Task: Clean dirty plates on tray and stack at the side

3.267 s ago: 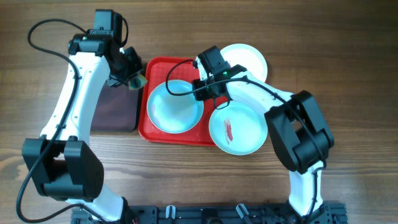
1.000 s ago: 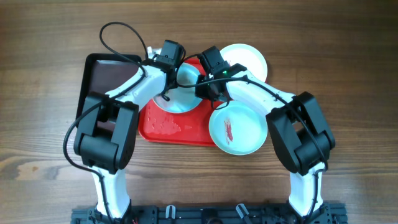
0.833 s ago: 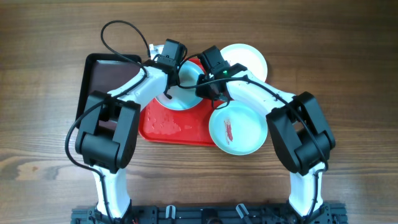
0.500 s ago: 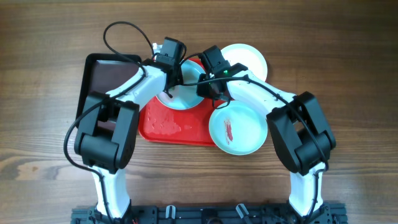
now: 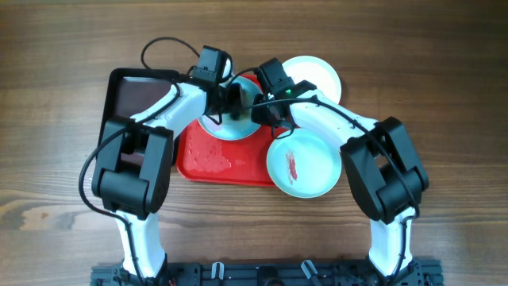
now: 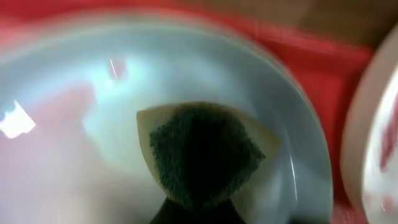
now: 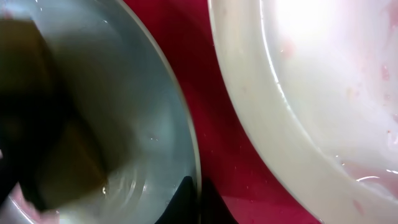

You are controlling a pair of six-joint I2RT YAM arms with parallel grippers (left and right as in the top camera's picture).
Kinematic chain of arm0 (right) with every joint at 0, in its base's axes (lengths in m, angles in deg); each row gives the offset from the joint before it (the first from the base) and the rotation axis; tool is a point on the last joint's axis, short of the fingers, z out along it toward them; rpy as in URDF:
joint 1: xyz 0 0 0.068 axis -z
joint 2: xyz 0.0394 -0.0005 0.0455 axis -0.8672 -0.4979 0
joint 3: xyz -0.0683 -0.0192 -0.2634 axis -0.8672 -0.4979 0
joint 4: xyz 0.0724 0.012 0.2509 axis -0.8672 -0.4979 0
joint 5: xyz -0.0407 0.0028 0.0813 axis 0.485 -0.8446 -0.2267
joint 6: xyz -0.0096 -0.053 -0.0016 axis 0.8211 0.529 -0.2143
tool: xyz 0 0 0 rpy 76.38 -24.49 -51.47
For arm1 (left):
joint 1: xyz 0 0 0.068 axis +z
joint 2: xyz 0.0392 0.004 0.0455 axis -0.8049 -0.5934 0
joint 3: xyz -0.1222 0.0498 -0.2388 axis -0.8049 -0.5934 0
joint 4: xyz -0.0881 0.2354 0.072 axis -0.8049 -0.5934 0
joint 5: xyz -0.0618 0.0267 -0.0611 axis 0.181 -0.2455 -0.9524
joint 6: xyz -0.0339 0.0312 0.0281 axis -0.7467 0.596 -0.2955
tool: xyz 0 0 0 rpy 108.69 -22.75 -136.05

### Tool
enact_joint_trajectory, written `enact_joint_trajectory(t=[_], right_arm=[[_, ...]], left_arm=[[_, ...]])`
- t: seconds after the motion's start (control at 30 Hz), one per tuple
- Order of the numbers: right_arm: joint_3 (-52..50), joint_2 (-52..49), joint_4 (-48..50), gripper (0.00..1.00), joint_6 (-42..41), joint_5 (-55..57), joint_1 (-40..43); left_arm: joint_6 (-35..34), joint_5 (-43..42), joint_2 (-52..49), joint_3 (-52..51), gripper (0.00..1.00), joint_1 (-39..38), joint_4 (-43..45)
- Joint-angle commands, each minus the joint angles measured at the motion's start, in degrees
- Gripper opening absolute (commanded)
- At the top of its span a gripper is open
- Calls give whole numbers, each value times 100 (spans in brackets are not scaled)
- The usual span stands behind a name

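Observation:
A pale mint-blue plate (image 5: pixel 228 129) lies on the red tray (image 5: pixel 216 159). My left gripper (image 5: pixel 236 100) is shut on a green and yellow sponge (image 6: pixel 202 155), which presses into that plate's bowl (image 6: pixel 81 93). My right gripper (image 5: pixel 260 114) is shut on the same plate's rim (image 7: pixel 194 186); the sponge shows dark at the left of the right wrist view (image 7: pixel 37 124). A second mint-blue plate (image 5: pixel 303 163) with a red smear sits at the tray's right edge. A white plate (image 5: pixel 316 75) lies at the back right.
A black tray (image 5: pixel 131 95) lies left of the red tray. The wooden table (image 5: pixel 444 95) stretches around them. Both arms cross above the back half of the red tray. A pale plate with red traces shows in the right wrist view (image 7: pixel 311 93).
My left gripper came from the black tray to the plate with the sponge, then moved it rightward across the plate. My right gripper has closed on the rim.

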Motion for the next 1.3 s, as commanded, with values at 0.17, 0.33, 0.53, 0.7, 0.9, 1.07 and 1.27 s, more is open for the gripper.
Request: enact_joint_trajectory(t=[0.17,0.33,0.53,0.7,0.9,1.07,1.27], right_arm=[[-83,-120,-105,4,192,81,9],[-83,-120,-101,4,192,81,9],[-83,-120,-103,5,269,-4,9],[-83,-120,-61,4,573,-328,9],[-83,-120,-68,4,695,-444,13],[-83,-120,-39,4,841,-595,15],[-83,-120,50,13,927,-616,13]], left_arm=[[-492,2474,-184,-87,4,48,382],[-1436,2745,-184,-87,4,46,-866],[-1495,846,-184,-87,4,31,-2116],[-341,-1314,-140,-74,4,83,-2297],[-293,-1440,188,177,4,417,-2302],[-319,-1067,699,634,4,909,-2509],[-315,-146,1425,1126,4,1294,-3132]])
